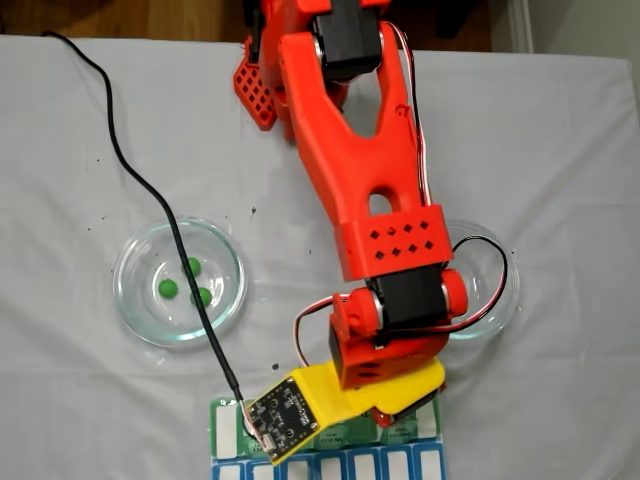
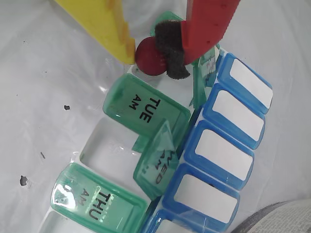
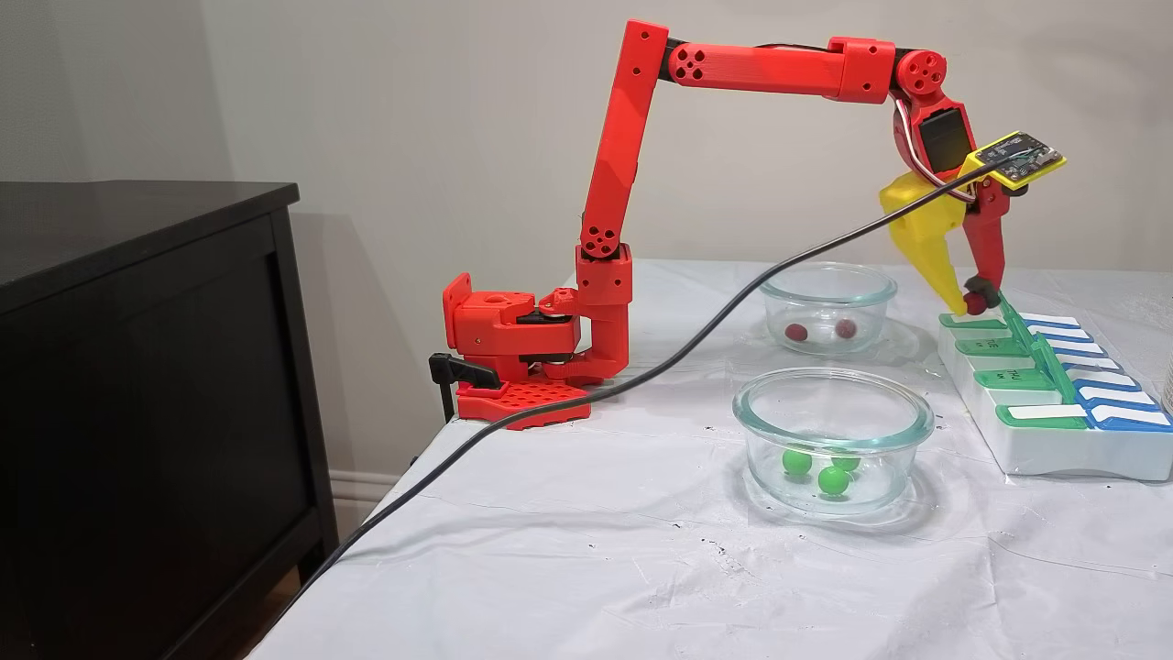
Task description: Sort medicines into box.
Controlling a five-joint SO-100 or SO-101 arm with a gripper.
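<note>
In the wrist view a glossy red medicine ball (image 2: 149, 58) is pinched between the yellow finger (image 2: 114, 34) and the black-padded red finger (image 2: 204, 24). My gripper (image 2: 151, 59) is shut on it just above the box (image 2: 233, 160), at the end of the green row past the TUE lid (image 2: 141, 104). In a fixed view the gripper (image 3: 971, 301) holds the ball over the far end of the box (image 3: 1054, 454). Two red balls (image 3: 795, 332) lie in the far glass dish (image 3: 829, 280). Three green balls (image 3: 832, 479) lie in the near dish (image 3: 834, 403).
Several green lids stand open or tilted; the blue lids (image 2: 226, 148) are closed. A black cable (image 3: 641, 376) runs from the wrist camera across the table and over the green-ball dish (image 1: 180, 282). The arm's base (image 3: 522, 367) is clamped at the table's back edge, beside a dark cabinet (image 3: 137, 385).
</note>
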